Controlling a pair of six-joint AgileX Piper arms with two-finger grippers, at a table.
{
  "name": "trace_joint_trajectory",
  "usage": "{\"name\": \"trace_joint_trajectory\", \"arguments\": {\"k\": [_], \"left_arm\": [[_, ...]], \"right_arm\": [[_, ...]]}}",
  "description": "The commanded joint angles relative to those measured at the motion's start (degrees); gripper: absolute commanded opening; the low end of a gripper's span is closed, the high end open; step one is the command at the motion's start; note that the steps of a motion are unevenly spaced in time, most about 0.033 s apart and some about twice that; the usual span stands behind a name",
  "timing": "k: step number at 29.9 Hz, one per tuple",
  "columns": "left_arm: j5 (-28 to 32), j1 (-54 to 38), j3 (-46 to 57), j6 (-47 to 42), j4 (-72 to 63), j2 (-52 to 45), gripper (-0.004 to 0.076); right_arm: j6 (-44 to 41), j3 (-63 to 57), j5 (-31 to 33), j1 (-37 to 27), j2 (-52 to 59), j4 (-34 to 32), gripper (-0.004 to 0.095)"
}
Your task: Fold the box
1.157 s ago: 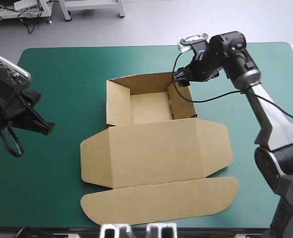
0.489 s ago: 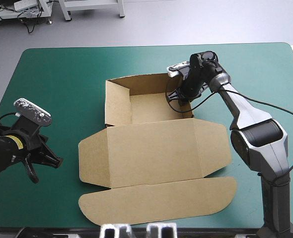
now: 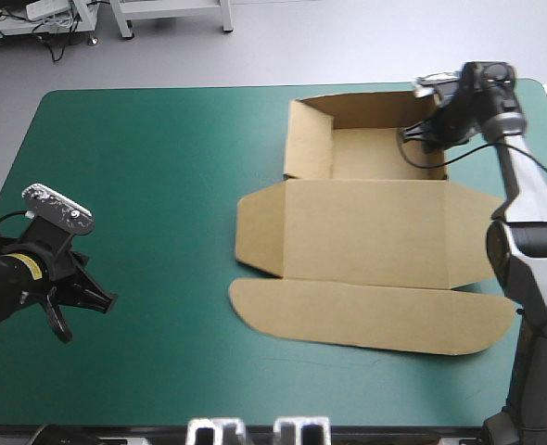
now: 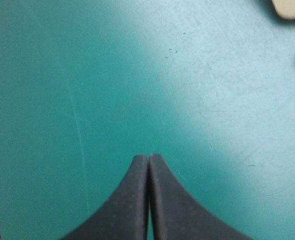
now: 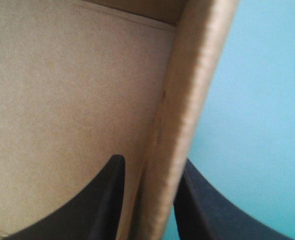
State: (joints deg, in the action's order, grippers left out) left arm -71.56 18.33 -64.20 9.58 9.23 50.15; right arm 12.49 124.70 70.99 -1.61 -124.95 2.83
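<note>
The brown box [image 3: 366,218] lies toward the right side of the desk [image 3: 162,148]. Its tray [image 3: 375,153], walls raised, is at the far end, the lid [image 3: 385,246] lies flat toward the near edge, and the rounded tuck flap [image 3: 375,320] is nearest the robot. The right claw [image 3: 426,139] pinches the tray's right wall [image 5: 187,75] about midway along its length. One black finger [image 5: 107,200] is inside the tray and the other outside, still partly open with the board between them. The left claw [image 4: 148,159] is closed on nothing, over bare teal-green cover [image 4: 62,75] well apart from the box. The main risk, as I judge it, comes from that one-sided hold. A single pinch on a thin upright wall gives little control over the whole sheet, so a pull or push may swing the box around the grip instead of moving it squarely. It may also bend the wall and untuck it. Only a narrow strip is held, so the board could slip out from between the fingers. The lid's right side flap [image 3: 473,236] sits near the desk's right edge, and travel that way could carry it over the edge and tip the sheet. With the left claw so far off, nothing steadies the lid, and folding it one-handed may drag the tray across the smooth cover.
</note>
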Motion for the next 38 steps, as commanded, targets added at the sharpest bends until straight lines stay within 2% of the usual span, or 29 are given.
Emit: {"name": "trace_joint_trajectory", "arguments": {"k": [1, 8, 13, 16, 20, 24, 26, 31, 34, 38], "left_arm": [[-2.1, 0.0, -1.1, -0.7, 0.7, -0.4, -0.0009], [-1.4, 0.0, -1.1, -0.7, 0.7, -0.4, -0.0009], [-1.4, 0.0, -1.4, -0.7, 0.7, -0.4, -0.0009], [-1.6, 0.0, -1.4, -0.7, 0.3, -0.4, -0.0009], [-2.2, 0.0, -1.4, -1.6, -1.1, -0.4, -0.0009], [-1.9, 0.0, -1.4, -1.6, -1.1, -0.4, -0.0009], [-1.4, 0.0, -1.4, -1.6, -1.1, -0.4, -0.0009], [-0.7, 0.0, -1.4, -1.6, -1.1, -0.4, -0.0009], [0.4, 0.0, -1.4, -1.6, -1.1, -0.4, -0.0009], [1.3, 0.0, -1.4, -1.6, -1.0, -0.4, -0.0009]], "right_arm": [[-1.5, 2.1, 0.0, -10.0, 4.1, 1.2, -0.0020], [-1.0, 2.1, 0.4, -25.0, 4.1, 8.2, -0.0020], [3.0, 2.1, 0.3, -29.3, 4.0, 12.1, 0.0022], [4.6, 1.8, 0.5, -29.8, 4.0, 13.5, 0.0154], [7.5, 0.3, 0.5, -29.7, 4.6, 13.1, 0.0422], [3.6, 0.3, 0.5, -30.2, 4.8, 12.4, 0.0701], [2.5, 0.5, 0.5, -30.7, 5.8, 12.1, 0.0767], [1.9, 0.6, -0.3, -31.2, 12.6, 14.0, 0.0752], [1.9, 0.6, 0.4, -31.3, 17.8, 21.1, 0.0696], [2.5, 0.6, 0.5, -30.9, 24.7, 33.7, 0.0549]]}}
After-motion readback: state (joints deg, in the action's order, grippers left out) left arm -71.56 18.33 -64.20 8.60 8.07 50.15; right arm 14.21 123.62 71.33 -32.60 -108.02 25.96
